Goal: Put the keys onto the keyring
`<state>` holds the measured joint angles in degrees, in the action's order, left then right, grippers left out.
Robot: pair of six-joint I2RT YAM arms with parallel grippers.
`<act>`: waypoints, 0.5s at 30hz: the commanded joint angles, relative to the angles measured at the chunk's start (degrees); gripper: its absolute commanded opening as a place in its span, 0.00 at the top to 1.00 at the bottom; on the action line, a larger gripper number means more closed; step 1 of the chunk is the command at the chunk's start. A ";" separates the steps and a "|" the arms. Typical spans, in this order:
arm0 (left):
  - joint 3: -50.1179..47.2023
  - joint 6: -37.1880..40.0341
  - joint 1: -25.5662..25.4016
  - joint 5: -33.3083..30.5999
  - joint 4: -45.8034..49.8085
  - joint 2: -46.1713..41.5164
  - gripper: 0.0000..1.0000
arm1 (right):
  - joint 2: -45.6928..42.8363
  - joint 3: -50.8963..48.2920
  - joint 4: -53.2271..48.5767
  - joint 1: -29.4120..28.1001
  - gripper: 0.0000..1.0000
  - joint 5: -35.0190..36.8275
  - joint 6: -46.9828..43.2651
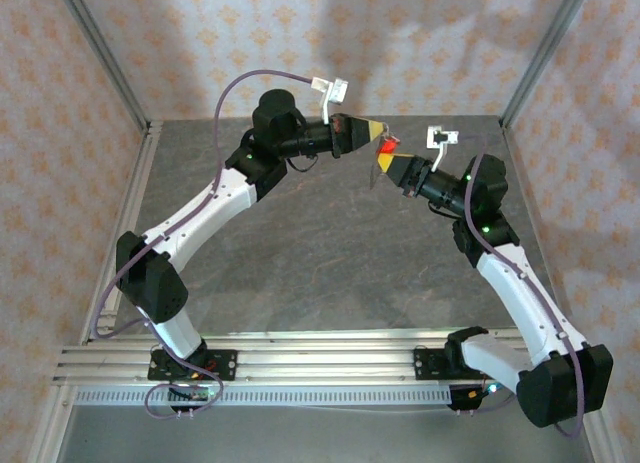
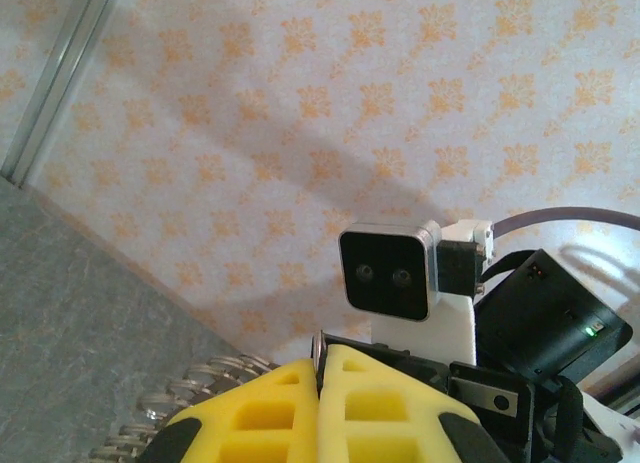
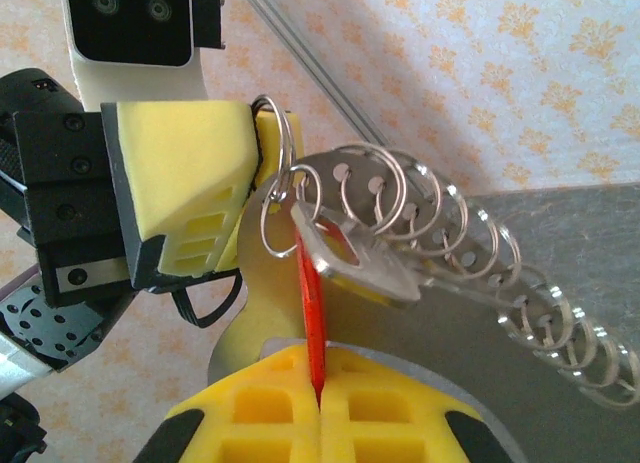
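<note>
Threading was judged to be the step in hand. The small key with a bright red plastic head and short silver blade point(image 3: 312, 303) was held up above the far middle of the grey stone-patterned surface point(image 1: 320, 263). It was set against the keyring, a thin pale band pierced with holes and fringed with a row of small silver wire rings point(image 3: 420, 223).

The right claw point(image 3: 319, 368) was seen clamped together on the red head, which was gripped edge-on between yellow latticed pads point(image 3: 250, 413). The left claw point(image 3: 255, 173), just to the left, was seen closed. It was judged to be pinching one end of the keyring, though the contact itself was hidden. One wire ring was seen lying across the flat blade near its shoulder; whether it had passed through the key's hole could not be told.

The next move was judged to call for a small, steady turn of the key along the ring's coil, with the band kept fixed. The wire was taken to be springy and slick and the plastic head thin and smooth, so slipping between the pads was considered a risk.
</note>
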<state>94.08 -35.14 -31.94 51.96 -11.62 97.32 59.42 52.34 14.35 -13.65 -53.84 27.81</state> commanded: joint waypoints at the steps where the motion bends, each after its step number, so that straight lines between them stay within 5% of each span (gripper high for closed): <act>1: 0.09 -1.24 -0.24 -1.69 -5.26 -1.12 1.00 | -1.47 -1.74 2.43 -0.78 1.00 -0.65 0.33; 15: -1.58 -2.22 -0.38 -2.55 -7.17 -1.47 1.00 | 1.14 0.75 -3.17 -6.39 1.00 -1.05 -4.26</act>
<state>92.47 -36.67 -32.32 51.77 -12.80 97.32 60.29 51.51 13.69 -18.98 -53.17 26.00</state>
